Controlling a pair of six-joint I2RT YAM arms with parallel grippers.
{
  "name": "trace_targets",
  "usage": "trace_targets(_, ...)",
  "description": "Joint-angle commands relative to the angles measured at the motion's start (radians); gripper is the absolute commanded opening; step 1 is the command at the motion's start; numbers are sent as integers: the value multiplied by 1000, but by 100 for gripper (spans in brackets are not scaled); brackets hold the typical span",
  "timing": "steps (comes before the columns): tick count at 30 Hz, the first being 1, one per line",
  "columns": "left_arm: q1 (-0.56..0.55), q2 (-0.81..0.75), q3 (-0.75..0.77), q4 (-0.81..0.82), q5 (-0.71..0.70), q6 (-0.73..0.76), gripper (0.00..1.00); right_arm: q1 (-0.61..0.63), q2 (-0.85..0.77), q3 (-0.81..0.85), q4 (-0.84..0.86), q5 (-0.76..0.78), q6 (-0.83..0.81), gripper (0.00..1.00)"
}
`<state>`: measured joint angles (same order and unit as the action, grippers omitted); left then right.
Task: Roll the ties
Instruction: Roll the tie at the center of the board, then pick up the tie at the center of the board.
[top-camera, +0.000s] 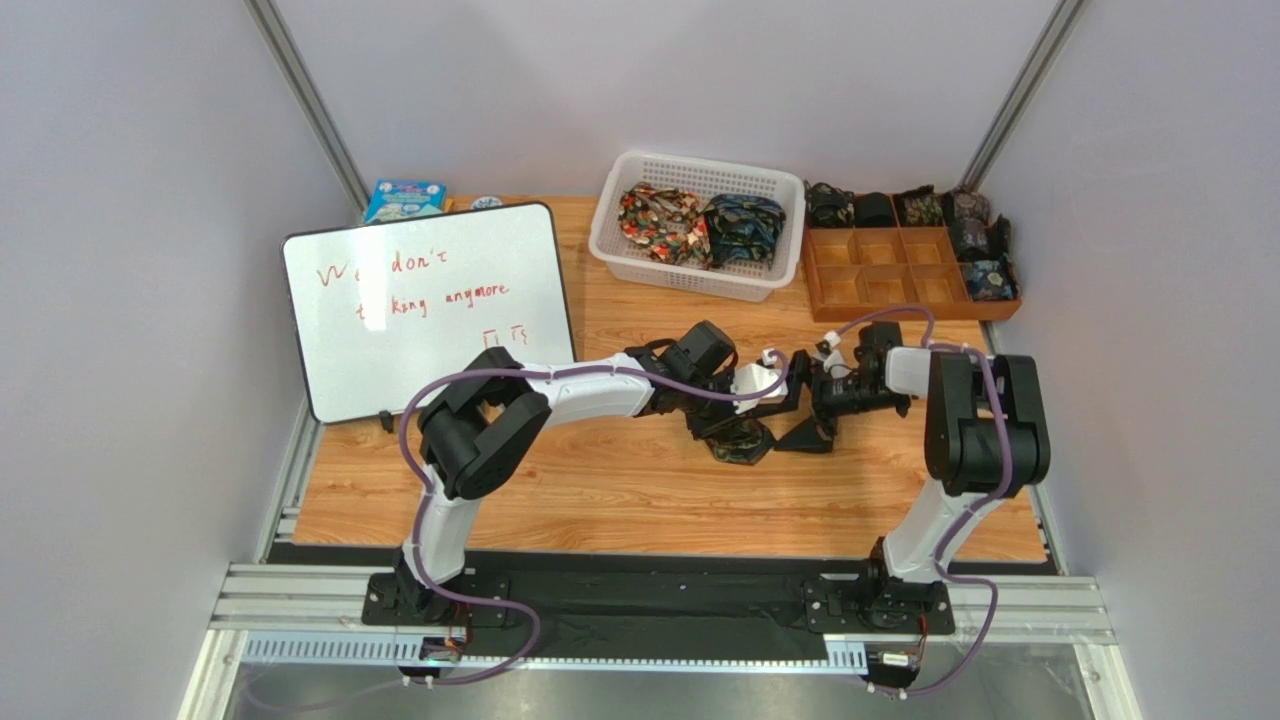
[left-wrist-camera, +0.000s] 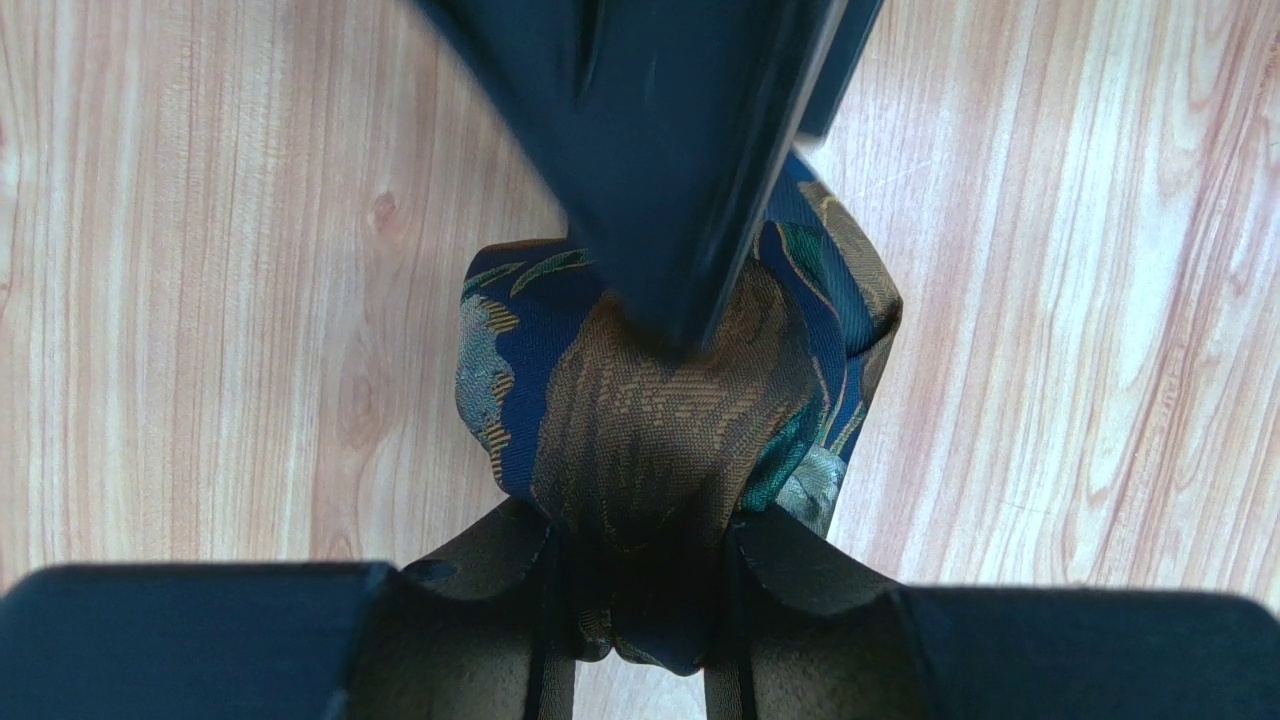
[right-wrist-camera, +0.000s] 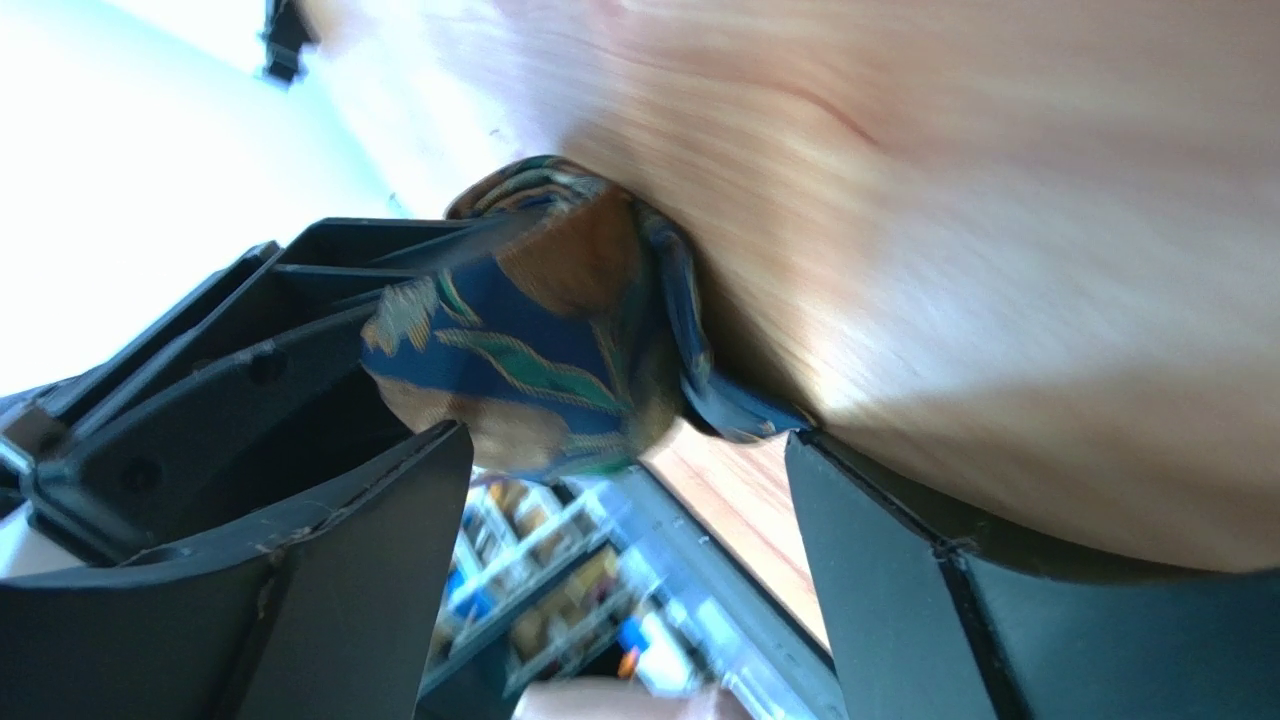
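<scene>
Pinched narrow in left claw: small rolled tie, blue, gold and green, low at wood table, near middle; touching or just above, cannot tell. Spread wide around same roll, no grip: right claw. Behind, in white basket: bunched ties. In back and right compartments of wooden tray: dark rolls.

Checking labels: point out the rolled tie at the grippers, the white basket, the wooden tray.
rolled tie (left-wrist-camera: 661, 420), left wrist view, gold-brown middle fold.
white basket (top-camera: 684, 276), top view, front wall.
wooden tray (top-camera: 882, 251), top view, empty compartment floor.
</scene>
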<state>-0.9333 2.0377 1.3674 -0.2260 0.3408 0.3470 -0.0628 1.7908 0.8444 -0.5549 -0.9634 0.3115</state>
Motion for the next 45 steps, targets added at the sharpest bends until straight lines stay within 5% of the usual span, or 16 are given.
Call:
trace_targets(1,-18,16,-47,-88,4,15,0,-60,-103,-65,118,218,12,88)
trace_targets(9,-18,26,-31,-98,7,14,0,18,-48,-93,130,270,17,88)
trace_targets(15,-18,26,-28,-104,9,15,0,29,41,-99,268,131,95,84)
trace_targets(25,-18,36,-27,-104,15,10,0,31,-142,-160,363,26,144,81)
trace_targets(34,-18,38,-22,-113,44,18,0,58,-136,-182,472,31,202,82)
trace_targets(45,-18,44,-18,-115,56,10,0,86,-136,-157,423,31,178,31)
